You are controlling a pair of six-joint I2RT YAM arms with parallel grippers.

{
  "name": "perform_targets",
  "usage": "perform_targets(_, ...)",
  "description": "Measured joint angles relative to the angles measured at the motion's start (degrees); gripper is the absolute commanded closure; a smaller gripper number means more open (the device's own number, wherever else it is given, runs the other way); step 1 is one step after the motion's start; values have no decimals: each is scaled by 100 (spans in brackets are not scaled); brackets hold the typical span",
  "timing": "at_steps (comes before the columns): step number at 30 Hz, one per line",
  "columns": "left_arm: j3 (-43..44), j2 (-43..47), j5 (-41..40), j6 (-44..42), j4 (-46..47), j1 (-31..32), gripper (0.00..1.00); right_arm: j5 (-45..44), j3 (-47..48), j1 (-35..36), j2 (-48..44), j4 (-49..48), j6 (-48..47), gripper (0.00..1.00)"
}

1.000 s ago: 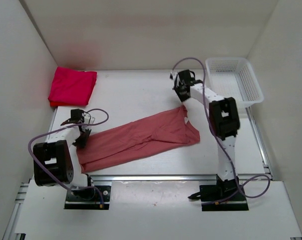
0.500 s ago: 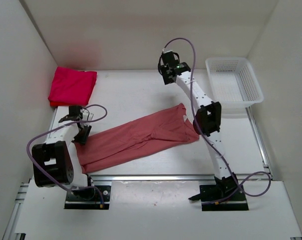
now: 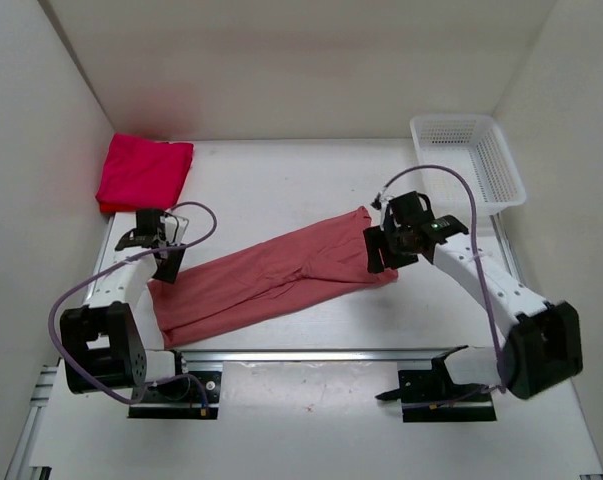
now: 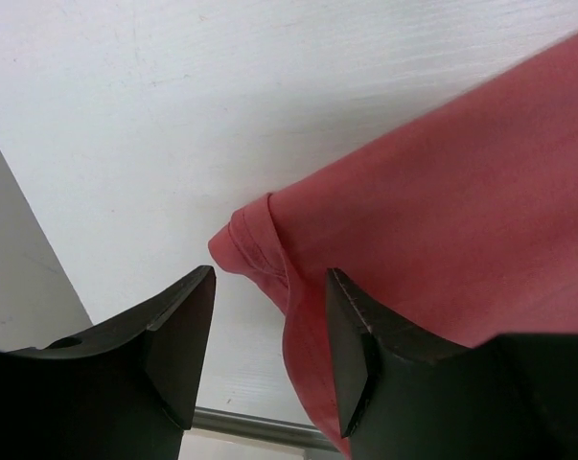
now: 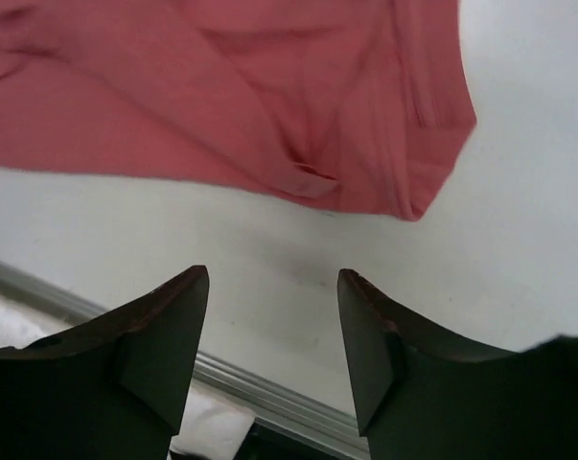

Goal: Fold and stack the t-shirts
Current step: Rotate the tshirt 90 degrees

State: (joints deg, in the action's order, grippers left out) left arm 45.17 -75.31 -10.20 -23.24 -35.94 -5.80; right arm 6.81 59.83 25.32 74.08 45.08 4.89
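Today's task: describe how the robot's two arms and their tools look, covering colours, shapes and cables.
Both the left arm and the right arm have white links joined by chunky black joint housings, on black base plates. A lilac cable loops loosely along each. The left tool and right tool each end in two matte black, wedge-shaped fingers.

- Left arm (image 3: 111,290) and right arm (image 3: 481,285) had white links and black joints.
- A purple cable (image 3: 468,183) looped along each.
- Black base plates (image 3: 176,392) adjoined the metal rail (image 3: 311,355).
- Left gripper (image 4: 269,335) and right gripper (image 5: 274,326) had dark wedge fingers (image 4: 178,335).
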Motion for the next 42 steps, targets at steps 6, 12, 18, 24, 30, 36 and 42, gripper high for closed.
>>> perform_targets(6, -4, -59, 129, 26, -107, -125, 40, 175, -1115, -634, 776, -837, 654, 37)
perform_targets(12, -2, -240, 170, 42, -221, -317, 40, 98, -1292, -1147, 868, -1386, 1231, 39)
perform_targets(18, 0, -315, 188, 50, -280, -487, 40, -44, -1292, -1290, 1150, -1766, 1475, 47)
perform_targets(24, 2, -380, 181, 44, -308, -647, 40, -33, -1217, -1141, 1508, -1899, 1589, 91)
perform_targets(30, 24, -415, 184, 46, -328, -748, 40, -48, -55, -1165, 2551, -1670, 1659, 100)
perform_targets(36, 127, -546, 208, 85, -439, -901, 40, -557, 3456, -1259, 4968, -1604, 1558, 72)
perform_targets(42, 210, -686, 247, 111, -498, -977, 39, -1591, 6417, -1034, 6651, -1460, 1519, 23)
